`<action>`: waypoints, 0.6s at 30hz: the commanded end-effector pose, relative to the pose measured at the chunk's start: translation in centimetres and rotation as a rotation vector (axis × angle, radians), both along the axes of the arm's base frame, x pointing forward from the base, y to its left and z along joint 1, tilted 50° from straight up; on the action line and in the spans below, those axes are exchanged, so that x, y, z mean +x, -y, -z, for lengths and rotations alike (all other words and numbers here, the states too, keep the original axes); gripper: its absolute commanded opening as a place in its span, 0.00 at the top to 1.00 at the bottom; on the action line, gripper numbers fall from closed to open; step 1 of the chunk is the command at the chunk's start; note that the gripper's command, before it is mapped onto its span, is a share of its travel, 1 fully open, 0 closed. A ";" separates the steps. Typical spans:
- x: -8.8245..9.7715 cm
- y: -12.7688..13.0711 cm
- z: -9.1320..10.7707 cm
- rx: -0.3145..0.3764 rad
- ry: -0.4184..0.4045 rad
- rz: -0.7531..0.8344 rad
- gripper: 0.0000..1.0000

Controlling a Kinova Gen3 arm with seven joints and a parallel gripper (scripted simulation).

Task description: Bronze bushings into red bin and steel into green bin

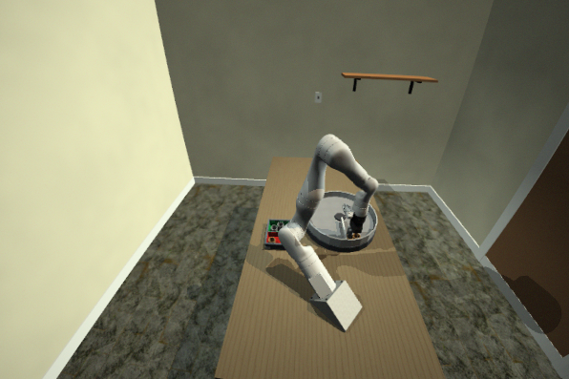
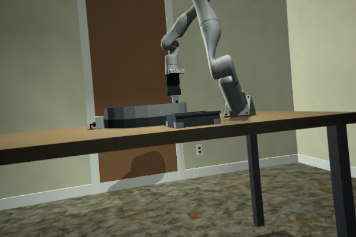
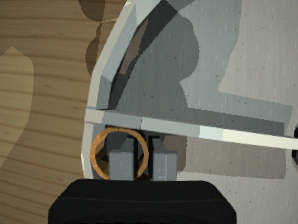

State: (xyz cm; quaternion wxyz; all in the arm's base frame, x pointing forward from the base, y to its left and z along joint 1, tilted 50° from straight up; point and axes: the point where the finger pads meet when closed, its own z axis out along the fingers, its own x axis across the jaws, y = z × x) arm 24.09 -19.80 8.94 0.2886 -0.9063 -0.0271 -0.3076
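My gripper point(image 3: 143, 150) points straight down over the near rim of the grey turntable point(image 1: 339, 221). Its fingers are shut on the wall of a bronze bushing point(image 3: 119, 153), an orange ring with one finger inside it. In the top view the gripper point(image 1: 355, 232) is at the turntable's front right edge, with the bronze bushing point(image 1: 354, 236) just below it. In the exterior view the fingertips point(image 2: 176, 99) are just above the turntable's rim point(image 2: 145, 114). The red bin point(image 1: 273, 238) and the green bin point(image 1: 275, 225) sit side by side left of the turntable.
A raised post point(image 1: 342, 226) stands near the turntable's centre, with a small grey part behind it. The bin tray point(image 2: 193, 117) lies left of the turntable. The table edge is close on the left of the bins.
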 end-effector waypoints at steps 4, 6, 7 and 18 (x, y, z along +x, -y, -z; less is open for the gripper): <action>-0.2 0.2 -0.2 -0.001 -0.002 0.000 1.00; -0.2 0.2 -0.2 -0.001 -0.002 0.000 1.00; -0.2 0.2 -0.2 -0.001 -0.002 0.000 1.00; -0.3 0.4 -0.4 -0.001 -0.002 0.000 1.00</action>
